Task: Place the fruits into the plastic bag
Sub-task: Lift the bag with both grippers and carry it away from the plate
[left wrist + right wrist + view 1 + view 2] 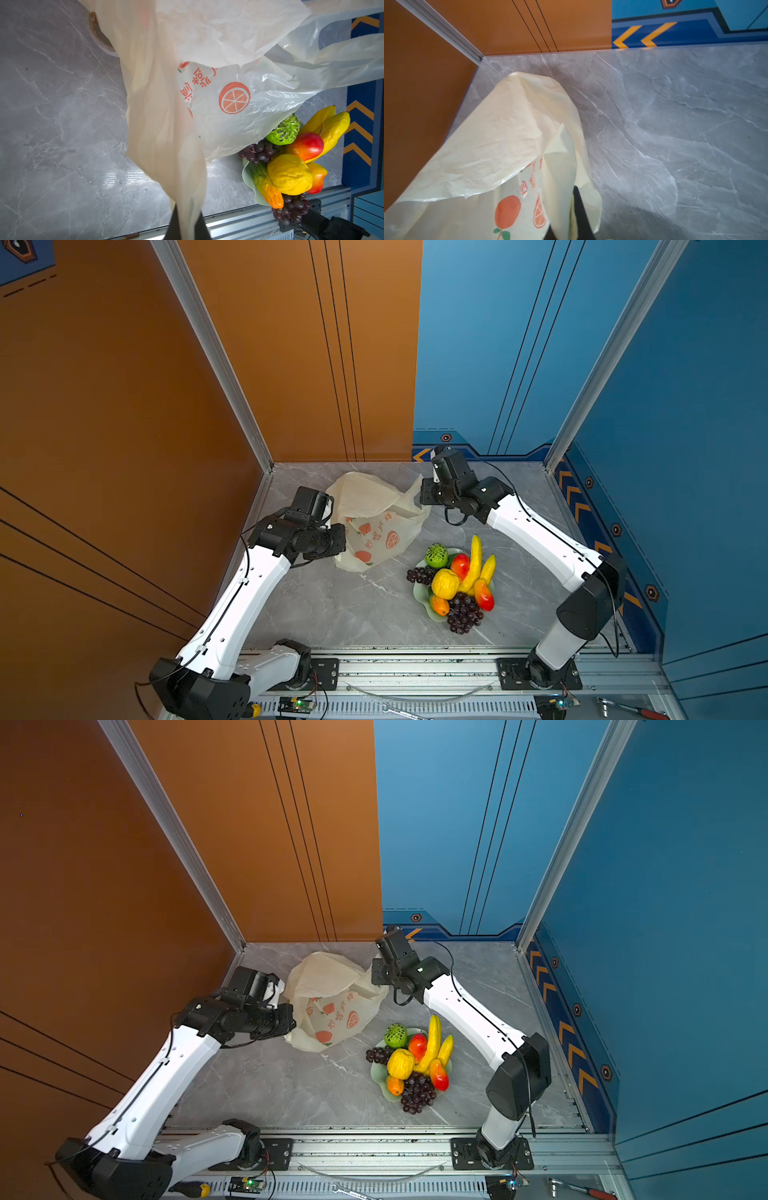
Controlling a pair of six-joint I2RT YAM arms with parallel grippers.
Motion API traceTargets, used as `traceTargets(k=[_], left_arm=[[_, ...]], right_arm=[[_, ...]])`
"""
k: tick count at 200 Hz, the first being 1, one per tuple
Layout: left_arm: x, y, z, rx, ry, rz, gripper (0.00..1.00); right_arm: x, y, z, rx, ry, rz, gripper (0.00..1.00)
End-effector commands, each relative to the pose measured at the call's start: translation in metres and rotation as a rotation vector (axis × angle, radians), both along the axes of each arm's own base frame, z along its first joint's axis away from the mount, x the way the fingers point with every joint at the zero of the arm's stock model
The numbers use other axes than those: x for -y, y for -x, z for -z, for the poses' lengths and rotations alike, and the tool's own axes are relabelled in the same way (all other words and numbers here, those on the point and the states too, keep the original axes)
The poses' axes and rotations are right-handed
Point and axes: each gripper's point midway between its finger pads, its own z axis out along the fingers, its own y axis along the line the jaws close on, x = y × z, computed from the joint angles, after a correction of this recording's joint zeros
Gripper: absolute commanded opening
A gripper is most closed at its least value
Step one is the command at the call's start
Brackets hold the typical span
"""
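thin, crinkly bag (376, 526) of translucent cream plastic, orange fruit print on one face. hangs slack and rumpled from both grippers over the grey marble-veined table (340, 605), towards the back left, near the dish.

glossy moulded fruits (457, 585) heaped on a pale green wavy-rimmed dish (418, 593), right of centre:
- two long yellow bananas (476, 560)
- two knobbly dark purple grape bunches (463, 614)
- two smooth red-orange mangoes (483, 595)
- a wrinkled yellow ball (444, 583)
- a bumpy green fruit (436, 556)
- a small orange-green one (439, 605)

left gripper (188, 225): black fingers (173, 226) pinched narrow on a twisted strip of bag film, as seen in the left wrist view. left arm bent at a raised elbow, forearm levelled towards the bag's left edge, wrist rolled sideways.

right gripper (571, 226): likewise clamped narrow on a fold of bag film, at the bag's right back corner in both top views. right arm stretched from the front right, forearm angled inward and back, wrist dipping to the bag.
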Motion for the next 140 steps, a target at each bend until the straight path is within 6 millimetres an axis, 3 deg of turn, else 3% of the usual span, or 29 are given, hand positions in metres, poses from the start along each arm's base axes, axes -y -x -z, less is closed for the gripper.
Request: traceTargets(k=[1, 8, 17, 56, 71, 103, 140], left_arm=[[0.002, -0.006, -0.027, 0.068, 0.03, 0.011, 0.0], [0.002, -0.008, -0.036, 0.092, 0.032, 0.015, 0.0], [0.002, -0.011, -0.046, 0.12, 0.034, 0.019, 0.0], [0.004, -0.022, -0.108, 0.271, 0.057, 0.034, 0.0], [0.005, -0.024, -0.121, 0.282, 0.067, 0.034, 0.0], [0.012, -0.018, -0.124, 0.254, 0.127, 0.031, 0.0], [0.014, 0.003, -0.119, 0.215, 0.184, 0.009, 0.0]], right_arm=[[-0.005, 0.011, -0.045, 0.075, -0.052, -0.032, 0.0], [-0.014, 0.019, -0.048, 0.081, -0.05, -0.062, 0.0], [-0.017, 0.022, -0.07, 0.125, -0.074, -0.072, 0.0], [-0.015, 0.03, -0.128, 0.26, -0.099, -0.088, 0.0], [-0.012, 0.032, -0.142, 0.289, -0.103, -0.083, 0.0], [-0.009, 0.035, -0.138, 0.264, -0.083, -0.089, 0.0], [-0.004, 0.053, -0.134, 0.219, -0.073, -0.099, 0.0]])
